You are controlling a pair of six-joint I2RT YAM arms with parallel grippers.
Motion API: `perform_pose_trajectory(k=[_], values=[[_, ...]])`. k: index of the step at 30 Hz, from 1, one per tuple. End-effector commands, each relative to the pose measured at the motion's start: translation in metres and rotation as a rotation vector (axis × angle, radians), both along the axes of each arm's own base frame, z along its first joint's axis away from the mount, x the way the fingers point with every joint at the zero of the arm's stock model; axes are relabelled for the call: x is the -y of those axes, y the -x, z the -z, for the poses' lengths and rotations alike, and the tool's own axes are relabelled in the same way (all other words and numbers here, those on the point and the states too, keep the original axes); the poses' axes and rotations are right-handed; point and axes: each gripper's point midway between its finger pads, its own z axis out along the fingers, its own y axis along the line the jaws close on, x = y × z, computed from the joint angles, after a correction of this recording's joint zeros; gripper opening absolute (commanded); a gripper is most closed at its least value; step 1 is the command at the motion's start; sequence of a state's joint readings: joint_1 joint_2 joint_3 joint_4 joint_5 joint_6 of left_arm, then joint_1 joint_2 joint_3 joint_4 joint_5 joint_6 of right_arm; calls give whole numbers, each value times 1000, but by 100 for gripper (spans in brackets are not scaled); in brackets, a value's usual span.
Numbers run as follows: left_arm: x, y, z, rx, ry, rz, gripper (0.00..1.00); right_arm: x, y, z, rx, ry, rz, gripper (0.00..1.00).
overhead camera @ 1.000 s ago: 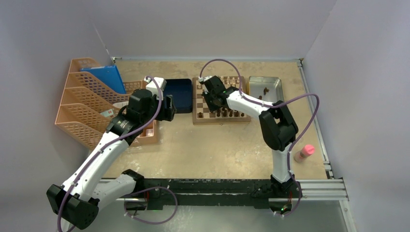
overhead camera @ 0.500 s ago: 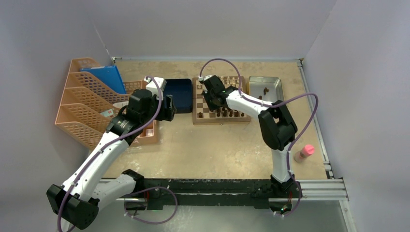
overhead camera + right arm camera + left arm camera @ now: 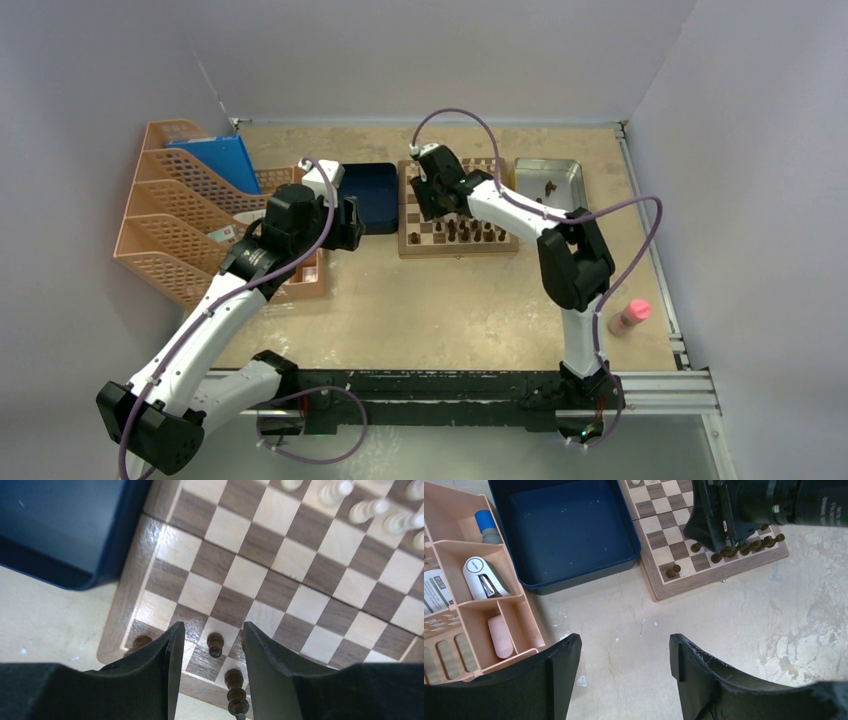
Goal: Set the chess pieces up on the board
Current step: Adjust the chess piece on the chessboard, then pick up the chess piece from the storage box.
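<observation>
The right end effector [image 3: 209, 645] hangs over the near-left corner of the board [image 3: 235, 577], its fingers standing apart on either side of one dark pawn [image 3: 215, 644]. More chess pieces [image 3: 755, 544] crowd the near rows. The board's middle squares give free passage, and white pieces [image 3: 370, 510] line the far side. The blue tray [image 3: 569, 530] lies just beside the board's left edge. The left end effector [image 3: 621, 650], fingers apart, hangs over bare worktop [image 3: 634, 615], with the peach organiser [image 3: 519, 615] to its left.
</observation>
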State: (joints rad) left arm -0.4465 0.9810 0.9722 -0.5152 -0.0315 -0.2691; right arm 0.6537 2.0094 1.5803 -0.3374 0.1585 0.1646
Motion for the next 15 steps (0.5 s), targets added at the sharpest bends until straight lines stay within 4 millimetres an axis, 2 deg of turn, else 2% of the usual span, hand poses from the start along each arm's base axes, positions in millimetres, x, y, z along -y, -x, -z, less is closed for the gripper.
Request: perform_pose_trajectory(k=[1,6,9,12,15], values=[[6,-5,-20,51,38,11,66,6,-27,-75,147,-82,85,50],[8,1,-30,44,58,26,67,54,-55,-112,224,-100,243,50],[11,5,-38,51,78,48,67,94,-70,-129,265,-122,352,49],[9,8,-37,61,80,47,67,135,-82,-136,296,-127,453,47],[7,8,-29,56,66,40,67,173,-92,-132,318,-122,545,45]])
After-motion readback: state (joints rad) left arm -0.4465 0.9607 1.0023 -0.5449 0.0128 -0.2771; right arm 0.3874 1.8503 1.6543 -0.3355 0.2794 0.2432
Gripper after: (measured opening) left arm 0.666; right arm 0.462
